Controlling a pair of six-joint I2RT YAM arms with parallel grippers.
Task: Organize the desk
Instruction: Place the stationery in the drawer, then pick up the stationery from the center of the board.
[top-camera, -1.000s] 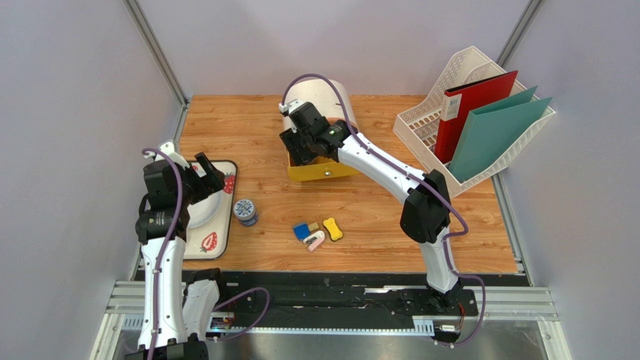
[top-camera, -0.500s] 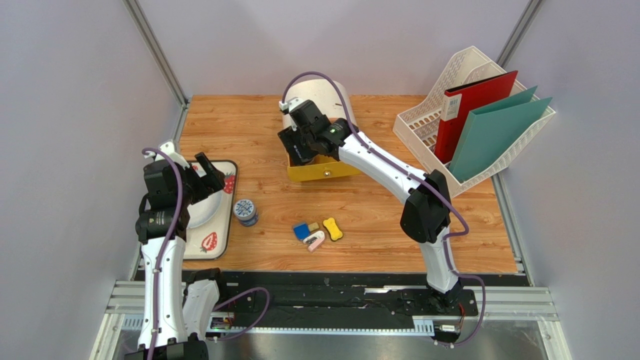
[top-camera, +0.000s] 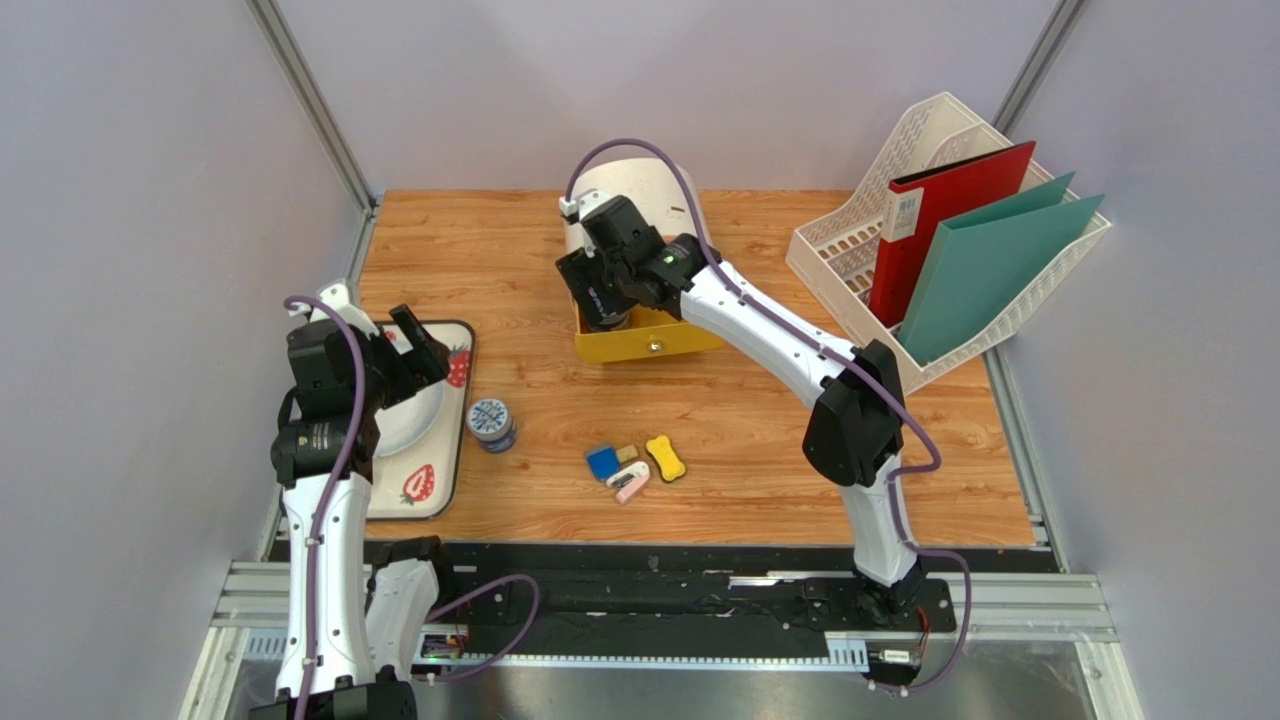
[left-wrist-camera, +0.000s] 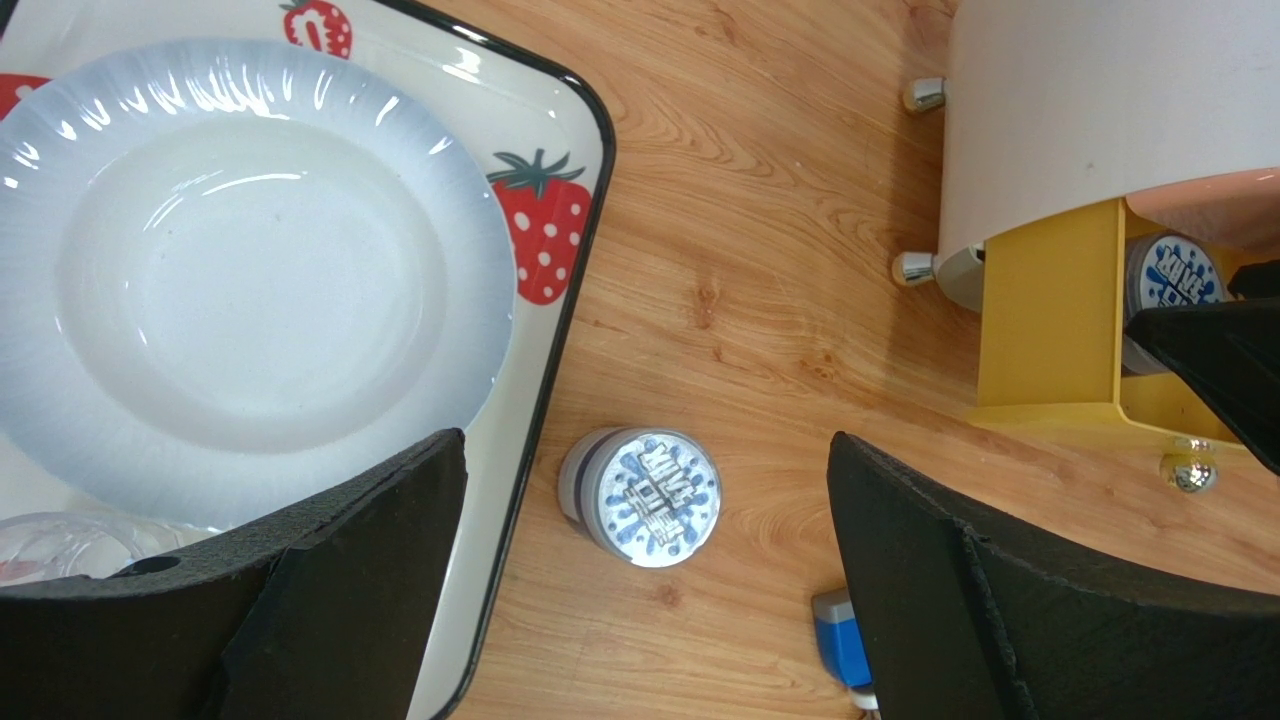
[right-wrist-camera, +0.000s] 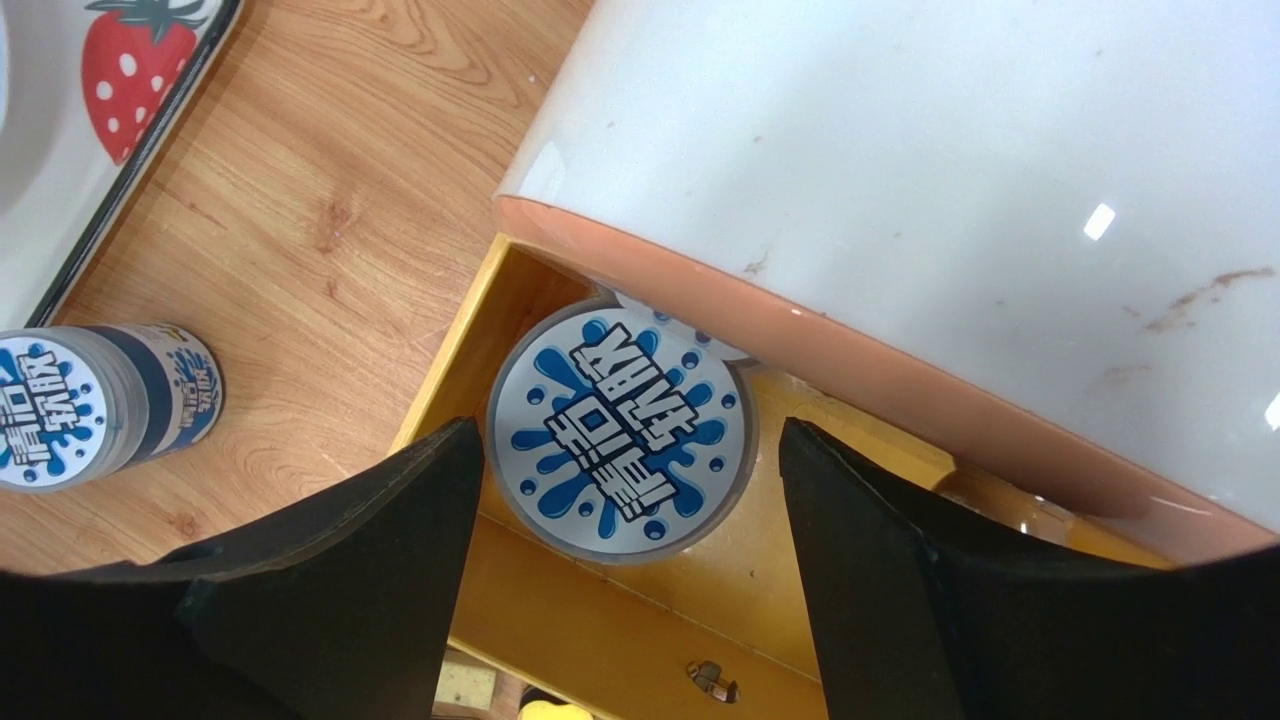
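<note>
From above, the right arm covers the inside of the open yellow drawer. In the right wrist view the far edge of the round blue-and-white printed can hides under the white rounded cabinet. In the left wrist view the 2 left fingers hide the white fluted plate's near rim, most of 1 blue block and part of a clear object that cannot be identified. The small coloured pieces on the wood-grain surface are too small to name.
</note>
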